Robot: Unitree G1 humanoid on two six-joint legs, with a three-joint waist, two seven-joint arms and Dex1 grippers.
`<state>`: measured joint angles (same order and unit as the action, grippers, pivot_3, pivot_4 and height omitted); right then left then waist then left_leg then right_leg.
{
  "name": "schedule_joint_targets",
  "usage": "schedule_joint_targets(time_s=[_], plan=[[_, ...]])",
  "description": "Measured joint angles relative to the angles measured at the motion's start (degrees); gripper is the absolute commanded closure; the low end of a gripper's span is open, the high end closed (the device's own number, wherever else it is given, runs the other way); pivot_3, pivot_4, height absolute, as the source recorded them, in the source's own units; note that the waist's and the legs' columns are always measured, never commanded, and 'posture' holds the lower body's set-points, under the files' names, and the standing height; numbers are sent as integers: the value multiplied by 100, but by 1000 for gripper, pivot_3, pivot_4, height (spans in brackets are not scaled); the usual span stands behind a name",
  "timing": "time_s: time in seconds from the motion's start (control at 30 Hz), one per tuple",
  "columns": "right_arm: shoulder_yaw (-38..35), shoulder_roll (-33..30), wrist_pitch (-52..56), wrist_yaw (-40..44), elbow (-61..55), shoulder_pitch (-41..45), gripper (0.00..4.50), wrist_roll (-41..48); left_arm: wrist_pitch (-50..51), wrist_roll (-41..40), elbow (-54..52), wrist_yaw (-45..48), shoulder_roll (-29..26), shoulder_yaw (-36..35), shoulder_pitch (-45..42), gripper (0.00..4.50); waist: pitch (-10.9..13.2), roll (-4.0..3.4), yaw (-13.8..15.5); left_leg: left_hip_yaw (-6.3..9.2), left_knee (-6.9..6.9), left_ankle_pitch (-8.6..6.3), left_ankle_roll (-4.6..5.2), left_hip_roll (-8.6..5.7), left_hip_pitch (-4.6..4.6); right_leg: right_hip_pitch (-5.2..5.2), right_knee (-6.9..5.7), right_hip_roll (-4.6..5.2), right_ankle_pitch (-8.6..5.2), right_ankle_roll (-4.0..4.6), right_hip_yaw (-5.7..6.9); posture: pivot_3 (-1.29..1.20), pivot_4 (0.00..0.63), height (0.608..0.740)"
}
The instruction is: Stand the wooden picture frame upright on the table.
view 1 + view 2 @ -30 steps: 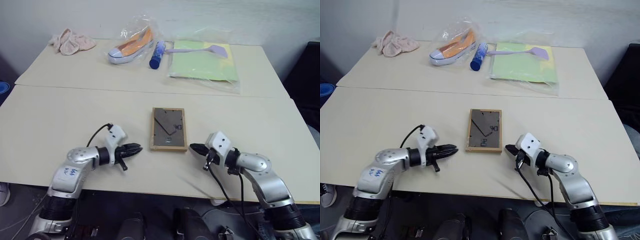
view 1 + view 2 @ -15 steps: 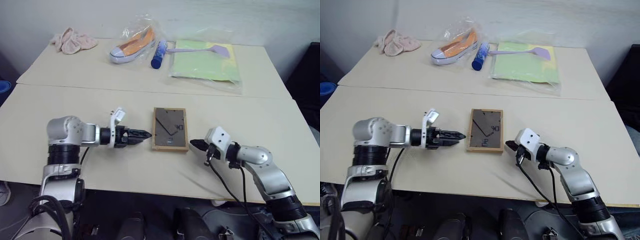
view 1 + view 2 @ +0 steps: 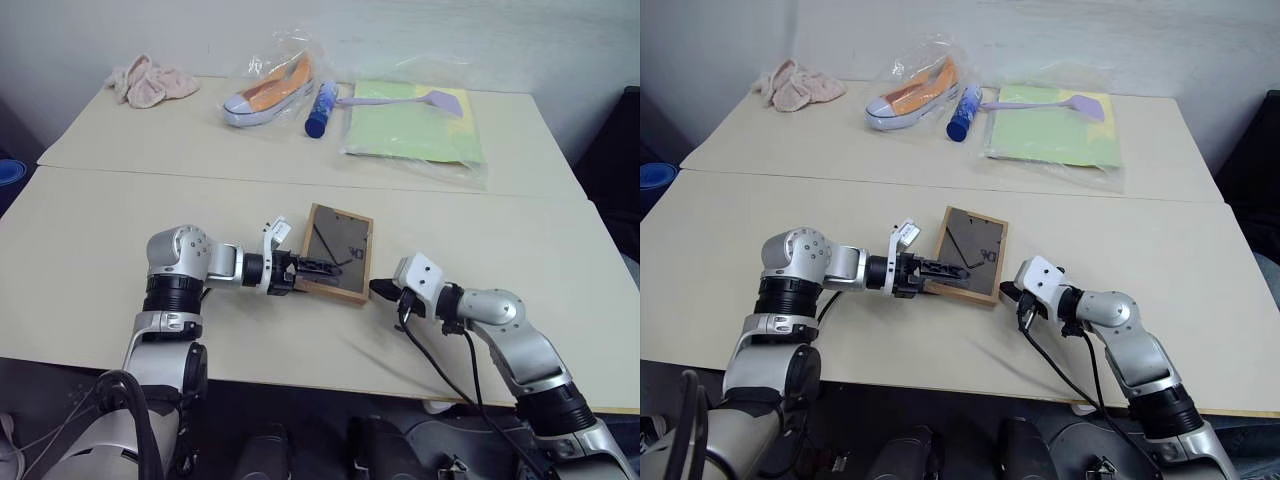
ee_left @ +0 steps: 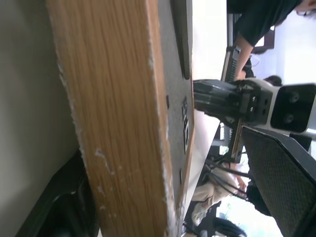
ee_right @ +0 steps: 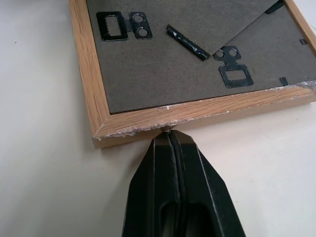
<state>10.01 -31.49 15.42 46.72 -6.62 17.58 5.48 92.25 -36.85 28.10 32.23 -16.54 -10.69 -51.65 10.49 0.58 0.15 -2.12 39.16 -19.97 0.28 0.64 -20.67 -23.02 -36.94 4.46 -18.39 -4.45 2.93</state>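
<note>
The wooden picture frame (image 3: 340, 238) lies back-up on the table (image 3: 90, 240), its grey panel and prop strut showing, turned a little askew. My left gripper (image 3: 312, 268) reaches in from the left and is open across the frame's near-left edge. In the left wrist view the wood edge (image 4: 118, 123) runs between the fingers (image 4: 286, 177), one under the frame and one over the back panel. My right gripper (image 3: 379, 290) is shut, and its tips (image 5: 169, 134) press against the frame's near right edge (image 5: 197, 111).
At the table's far side lie a shoe in a plastic bag (image 3: 265, 90), a blue tube (image 3: 320, 108), a green folder (image 3: 410, 130) with a lilac spatula (image 3: 400, 98) on it, and a pink cloth (image 3: 148, 80). A seam (image 3: 200, 176) joins two tabletops. A person (image 4: 256, 24) stands beyond.
My left gripper swung right to the frame, rolled and opened around its left edge. The frame has twisted slightly. The right gripper's tips have closed in on the frame's near right edge.
</note>
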Motion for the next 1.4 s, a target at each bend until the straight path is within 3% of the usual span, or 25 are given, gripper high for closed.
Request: schedule_joint_targets(time_s=[0.23, 0.37, 0.43, 0.6, 0.8, 1.1, 1.4], plan=[[-100, -182, -31, 17, -106, -301, 4500, 11, 28, -31, -39, -100, 39, -194, 122, 3068, 0, 0, -17, -1, 0, 1, -2, 1, 1, 0, 0, -2, 0, 0, -1, 0, 150, 740], [-369, -268, -123, 177, -86, -405, 4331, 265, -94, -141, -320, -37, 24, -329, 376, 3206, 0, 1, -33, -2, -1, 3, -8, 5, 5, 1, -1, -5, 0, 0, -2, 0, 150, 740], [-690, -141, 121, 299, -86, -296, 3920, 824, -597, -165, -687, 212, -14, -221, 729, 3206, 0, 1, -55, -6, -2, 5, -11, 7, 10, 2, -2, -5, 0, 0, -7, 0, 150, 740], [-1055, 137, 1024, 501, -303, 611, 2166, 2112, -2794, 148, -1864, 1359, -595, 858, 1606, 3206, 0, 0, -118, -4, -3, 11, -23, 11, 20, 4, 6, -7, -2, 4, -6, 0, 150, 740], [-903, 424, 1494, 417, 232, 1472, 42, 2266, -3676, 316, -2144, 1720, -813, 1188, 1886, 3206, -1, 0, -143, -2, -8, 10, -18, 11, 16, 4, 4, -4, -3, 6, -6, 0, 150, 740], [-376, 648, 1595, 1102, 381, 1721, 42, 2376, -3720, 327, -2224, 1694, -855, 1219, 1901, 3206, -1, 0, -165, 1, -11, 5, -7, 14, 11, 4, -6, -2, -2, 5, -5, 0, 150, 740], [-428, 174, 1125, 1674, -115, 1271, 42, 2449, -3244, 87, -2168, 1665, -794, 1164, 1794, 3206, 0, 1, -157, 3, -12, 2, -4, 13, 5, 3, 2, -1, -2, 4, -2, 0, 150, 740]])
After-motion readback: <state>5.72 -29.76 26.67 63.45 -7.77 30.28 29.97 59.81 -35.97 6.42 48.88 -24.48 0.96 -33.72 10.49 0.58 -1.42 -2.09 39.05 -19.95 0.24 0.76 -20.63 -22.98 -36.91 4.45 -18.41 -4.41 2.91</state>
